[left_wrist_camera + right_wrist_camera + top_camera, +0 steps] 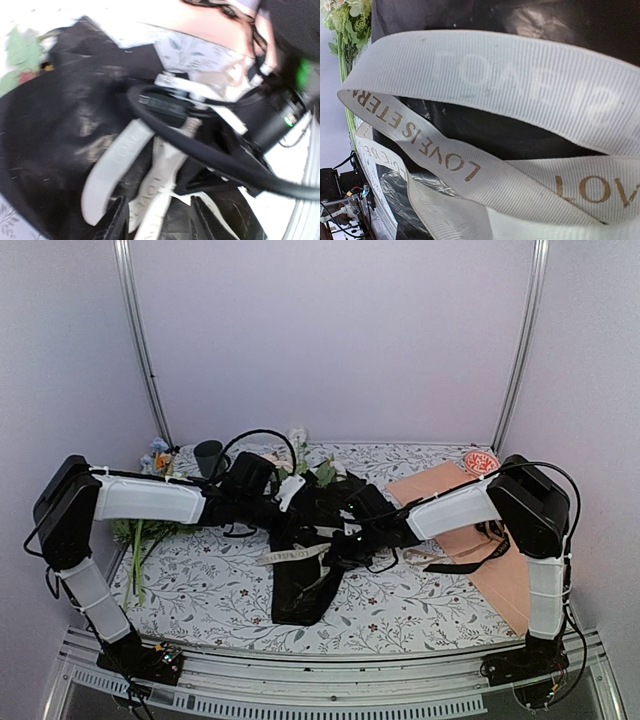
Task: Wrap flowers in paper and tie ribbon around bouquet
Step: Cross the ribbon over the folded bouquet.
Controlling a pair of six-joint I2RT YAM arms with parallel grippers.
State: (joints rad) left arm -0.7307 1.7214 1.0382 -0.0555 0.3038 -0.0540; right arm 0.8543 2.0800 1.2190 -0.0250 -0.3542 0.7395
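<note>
Bouquet [318, 515]: lying mid-table [220, 580].
Ribbon [485, 75]: looping loosely across its paper [295, 595].
Left claw [159, 222]: gaping, ribbon lying below jaws.
Right claw [360, 528]: clenching shut; grip unseen.
Risk: ribbon sliding away from open jaws, loop slackening.

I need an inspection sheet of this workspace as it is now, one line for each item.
Surface: table under a floral cloth.
Job's things: black paper wrapped round flowers; ribbon looped across it, knot not seen.
Clutter: peach sheet, black strap, dark cup, spare stems, red disc.
Pincers: left pincer open over the ribbon; right pincer shut, its grip hidden.
Cables: black cable arches over left arm.
Surroundings: pale walls, two metal rails.
</note>
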